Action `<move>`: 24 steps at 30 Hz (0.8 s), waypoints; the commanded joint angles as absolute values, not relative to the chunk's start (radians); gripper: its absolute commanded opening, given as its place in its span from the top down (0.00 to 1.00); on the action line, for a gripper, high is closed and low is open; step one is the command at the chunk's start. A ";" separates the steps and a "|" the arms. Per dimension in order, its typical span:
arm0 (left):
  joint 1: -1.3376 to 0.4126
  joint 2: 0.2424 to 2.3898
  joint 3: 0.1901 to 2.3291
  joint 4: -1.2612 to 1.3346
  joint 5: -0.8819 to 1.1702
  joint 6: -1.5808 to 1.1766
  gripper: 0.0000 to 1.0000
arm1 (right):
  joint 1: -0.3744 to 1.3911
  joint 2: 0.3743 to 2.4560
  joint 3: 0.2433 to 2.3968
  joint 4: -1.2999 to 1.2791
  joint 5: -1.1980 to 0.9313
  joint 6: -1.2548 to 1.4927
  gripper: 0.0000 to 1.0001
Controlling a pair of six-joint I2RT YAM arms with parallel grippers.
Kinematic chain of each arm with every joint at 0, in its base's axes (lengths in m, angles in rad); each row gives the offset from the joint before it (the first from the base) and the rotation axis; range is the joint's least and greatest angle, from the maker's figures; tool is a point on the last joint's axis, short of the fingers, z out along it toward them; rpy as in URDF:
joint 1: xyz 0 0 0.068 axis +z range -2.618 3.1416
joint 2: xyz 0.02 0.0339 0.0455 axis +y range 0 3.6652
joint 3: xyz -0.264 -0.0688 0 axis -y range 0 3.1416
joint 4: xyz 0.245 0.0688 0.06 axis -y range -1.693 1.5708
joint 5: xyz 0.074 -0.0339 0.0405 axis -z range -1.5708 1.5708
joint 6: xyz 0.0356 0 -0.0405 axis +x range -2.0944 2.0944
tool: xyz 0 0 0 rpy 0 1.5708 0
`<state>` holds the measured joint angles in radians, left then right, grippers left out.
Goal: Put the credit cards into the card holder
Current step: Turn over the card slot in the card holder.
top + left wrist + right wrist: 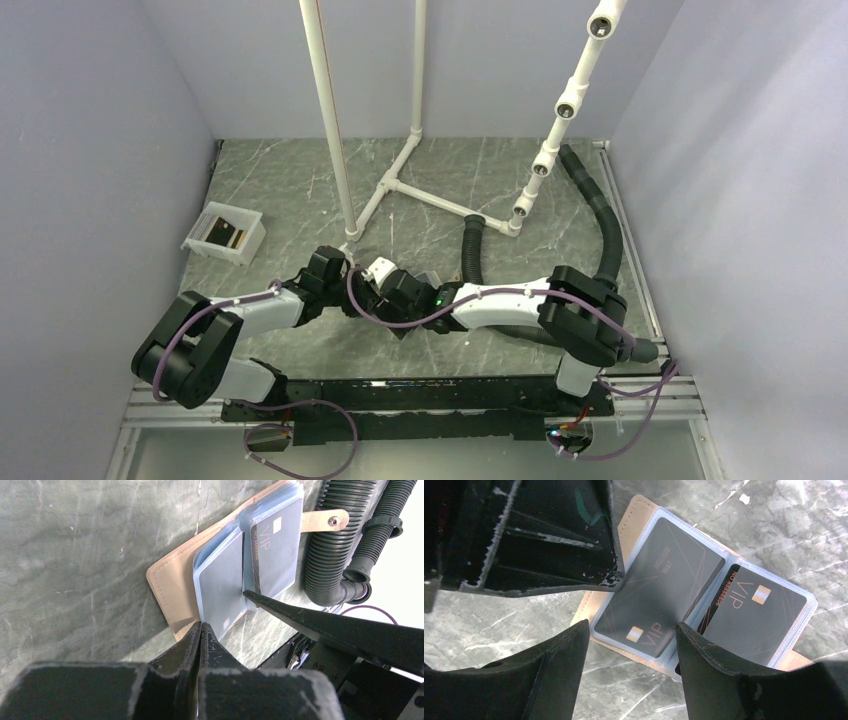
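The tan card holder lies open on the table, its bluish clear pockets facing up. One dark VIP credit card sits in the left pocket. A second card sits in the right pocket, with its numbered edge bare at the fold. My left gripper is shut, its tips on the left pocket's near edge. It also shows in the right wrist view. My right gripper is open and empty over the holder's near edge, one fingertip at the fold. In the top view the grippers hide the holder.
A white tray holding more dark cards stands at the far left. Black corrugated hoses lie just beyond the holder's tab. A white pipe frame stands on the marble table behind the arms.
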<state>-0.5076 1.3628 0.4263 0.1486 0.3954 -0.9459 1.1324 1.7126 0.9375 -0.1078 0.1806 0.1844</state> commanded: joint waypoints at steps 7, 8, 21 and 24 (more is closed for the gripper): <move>-0.512 1.326 0.445 0.141 0.402 -0.945 0.95 | 1.154 1.689 0.982 -0.107 0.324 0.202 0.43; -0.512 1.324 0.445 0.137 0.400 -0.943 0.95 | 1.154 1.678 0.976 -0.106 0.320 0.209 0.44; -0.512 1.266 0.480 0.021 0.361 -0.891 0.76 | 1.096 1.580 0.883 -0.034 0.190 0.318 0.67; -0.512 1.248 0.493 0.009 0.366 -0.881 0.72 | 1.078 1.566 0.870 -0.030 0.169 0.333 0.68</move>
